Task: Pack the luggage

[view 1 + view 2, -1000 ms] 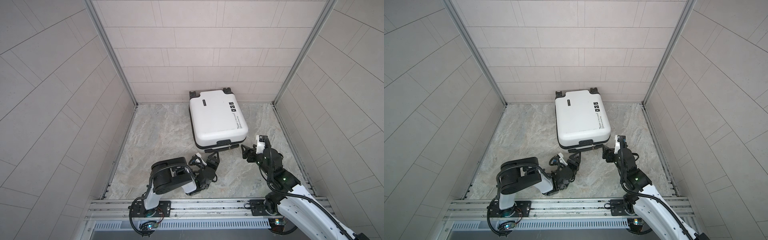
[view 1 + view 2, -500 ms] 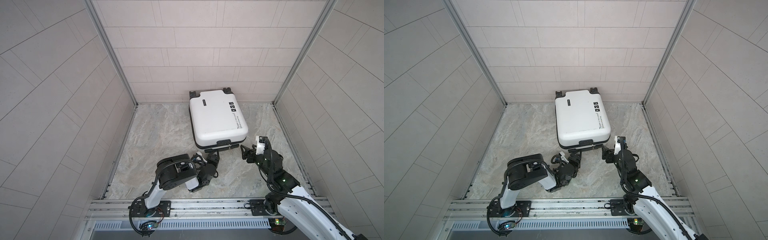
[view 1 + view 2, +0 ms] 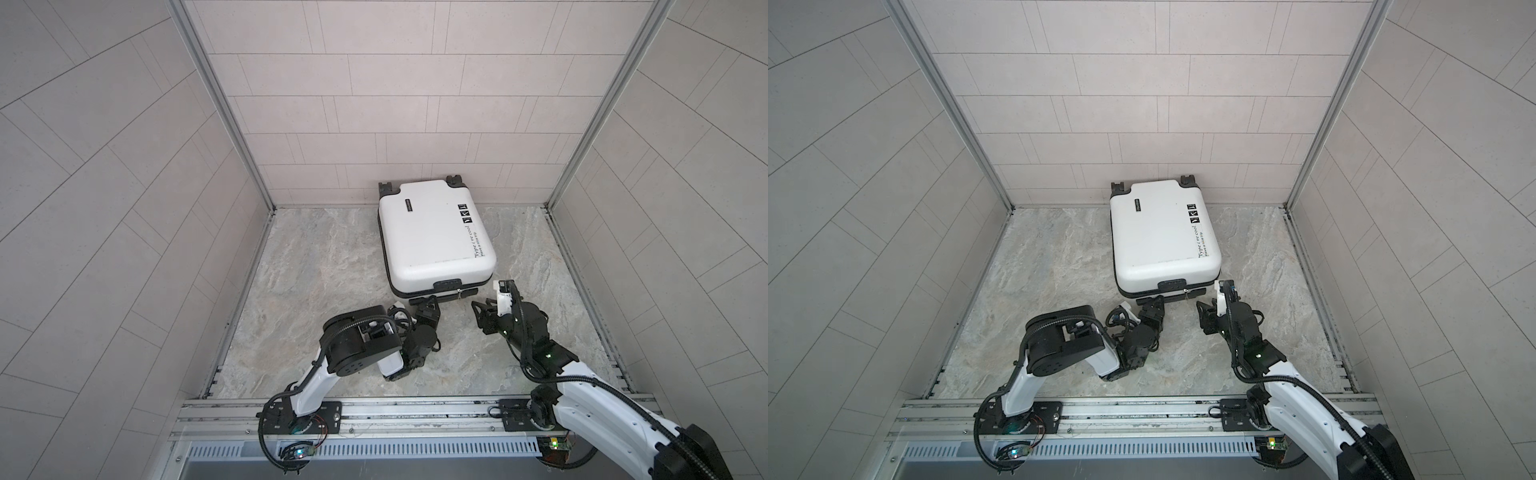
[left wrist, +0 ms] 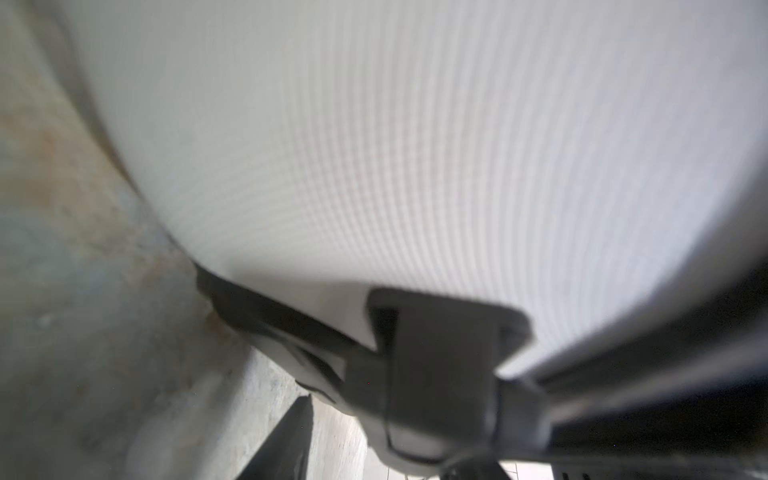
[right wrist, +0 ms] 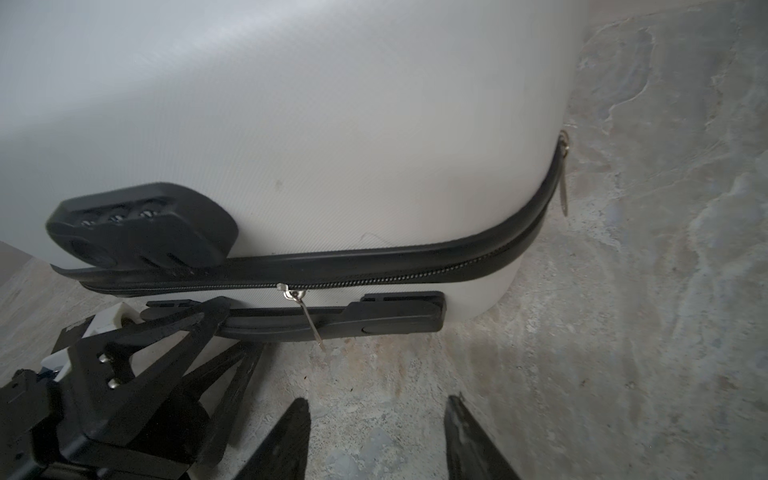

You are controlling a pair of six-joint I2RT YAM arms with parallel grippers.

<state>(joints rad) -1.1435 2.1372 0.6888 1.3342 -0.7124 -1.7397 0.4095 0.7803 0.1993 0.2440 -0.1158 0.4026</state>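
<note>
My left pincer [image 3: 428,306] straddles the luggage [image 3: 432,237] handle [image 5: 395,318] — gripping or not, I cannot tell; my right pincer [image 5: 376,415], half-open and empty, should meet the zipper pull [image 5: 309,320] squarely

Both arms wore the same livery. The left claw [image 3: 429,305] was matt black, its fingers [image 5: 183,324] long thin wedges, with two silver screws [image 5: 113,384] set near one finger's root. The right claw [image 3: 490,298] matched it, and a white block [image 3: 503,299] sat on its side. Behind each claw came chunky black joint housings [image 3: 357,345], then smooth white shells [image 3: 602,411]. A ribbed black cable [image 3: 582,376] ran back from the right claw along its arm, and small green lights [image 3: 549,356] glowed behind that claw.
</note>
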